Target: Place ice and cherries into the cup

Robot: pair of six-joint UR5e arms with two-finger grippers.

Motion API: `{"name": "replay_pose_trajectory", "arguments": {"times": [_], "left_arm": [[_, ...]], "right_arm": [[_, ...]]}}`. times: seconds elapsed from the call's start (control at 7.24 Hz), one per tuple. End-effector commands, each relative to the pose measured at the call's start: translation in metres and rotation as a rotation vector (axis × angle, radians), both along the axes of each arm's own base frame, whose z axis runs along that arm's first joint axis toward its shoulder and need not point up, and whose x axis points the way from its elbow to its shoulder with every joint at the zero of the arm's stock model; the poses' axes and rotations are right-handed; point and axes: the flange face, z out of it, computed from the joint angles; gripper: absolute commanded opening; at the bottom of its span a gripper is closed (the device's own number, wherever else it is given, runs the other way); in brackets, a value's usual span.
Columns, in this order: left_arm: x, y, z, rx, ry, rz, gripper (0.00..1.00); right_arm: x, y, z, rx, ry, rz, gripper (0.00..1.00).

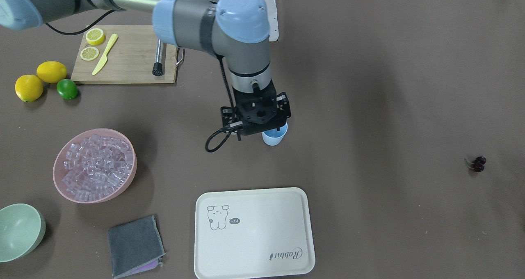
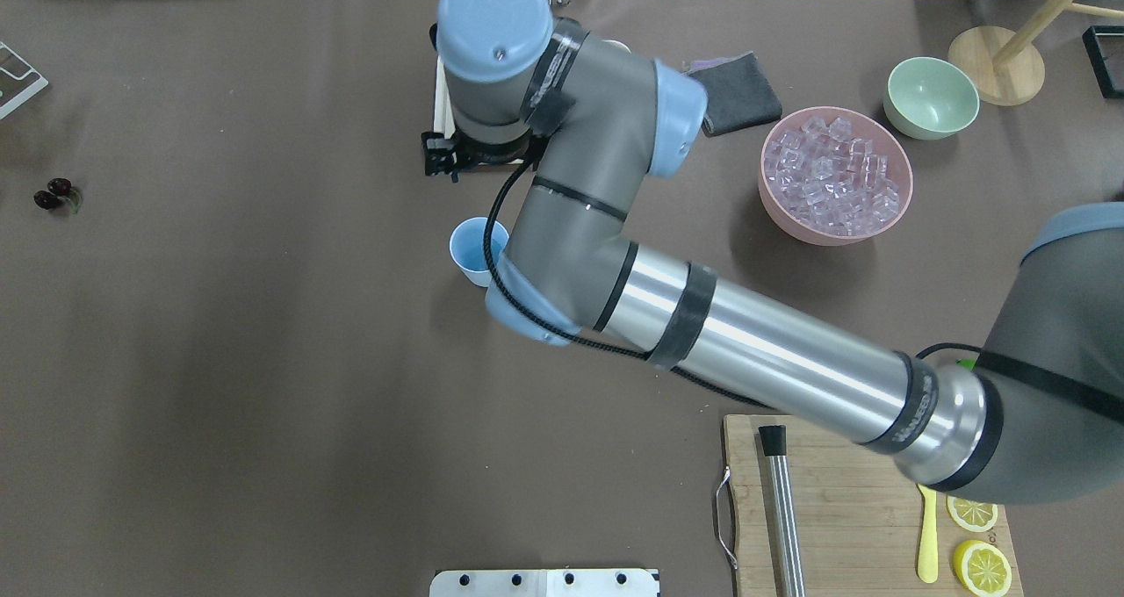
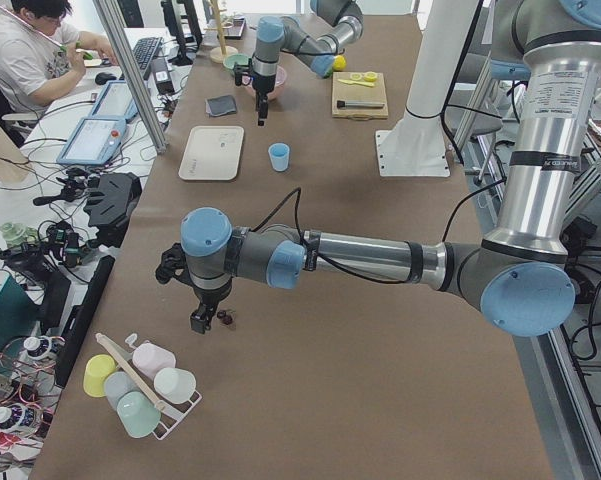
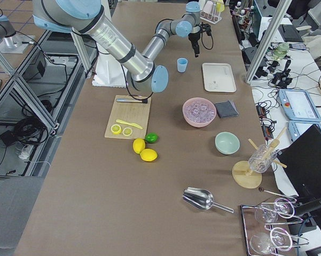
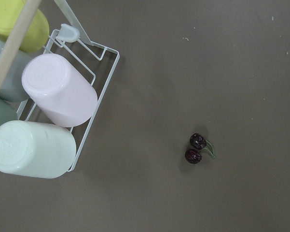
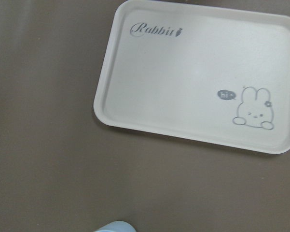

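The light-blue cup (image 1: 275, 136) stands upright mid-table; it also shows in the overhead view (image 2: 474, 246). My right gripper (image 1: 258, 114) hangs just above and beside it, its fingers hidden, so I cannot tell its state. The right wrist view shows only the cup's rim (image 6: 113, 227) at the bottom edge. The ice (image 1: 98, 164) fills a pink bowl (image 1: 61, 180). The cherries (image 5: 197, 148) lie on the table at the far left end (image 2: 53, 193). My left gripper (image 3: 200, 322) hovers next to them (image 3: 223, 318); I cannot tell if it is open or shut.
A cream tray (image 1: 254, 238) lies in front of the cup. A grey cloth (image 1: 135, 246) and a pale green bowl (image 1: 18, 232) are near the pink bowl. A cutting board (image 1: 127, 61), lemons and a lime (image 1: 67, 89) lie behind. A wire cup rack (image 5: 58, 96) sits near the cherries.
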Motion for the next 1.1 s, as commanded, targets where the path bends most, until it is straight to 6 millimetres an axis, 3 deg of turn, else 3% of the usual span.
{"name": "replay_pose_trajectory", "arguments": {"times": [0.0, 0.14, 0.28, 0.41, 0.55, 0.83, 0.97], "left_arm": [[0.000, 0.001, 0.001, 0.013, 0.000, 0.000, 0.98], [0.000, 0.003, 0.002, 0.015, 0.002, -0.001, 0.98], [0.000, 0.006, 0.001, 0.026, 0.002, -0.001, 0.98], [0.000, 0.007, 0.003, 0.037, 0.002, -0.001, 0.98], [0.000, 0.007, 0.003, 0.038, 0.002, -0.001, 0.98], [0.000, 0.006, 0.001, 0.043, 0.002, -0.001, 0.98], [0.000, 0.006, 0.004, 0.049, 0.000, -0.001, 0.98]], "right_arm": [[0.111, -0.066, 0.097, -0.043, 0.057, -0.015, 0.98], [0.155, -0.077, 0.165, 0.032, 0.130, -0.099, 0.98], [0.189, -0.077, 0.210, 0.055, 0.173, -0.124, 0.98], [0.198, -0.072, 0.233, 0.044, 0.196, -0.126, 0.98], [0.193, -0.065, 0.259, 0.040, 0.241, -0.132, 0.98], [0.151, -0.035, 0.271, 0.069, 0.282, -0.174, 0.97], [0.150, -0.029, 0.290, 0.061, 0.304, -0.187, 0.94]]}}
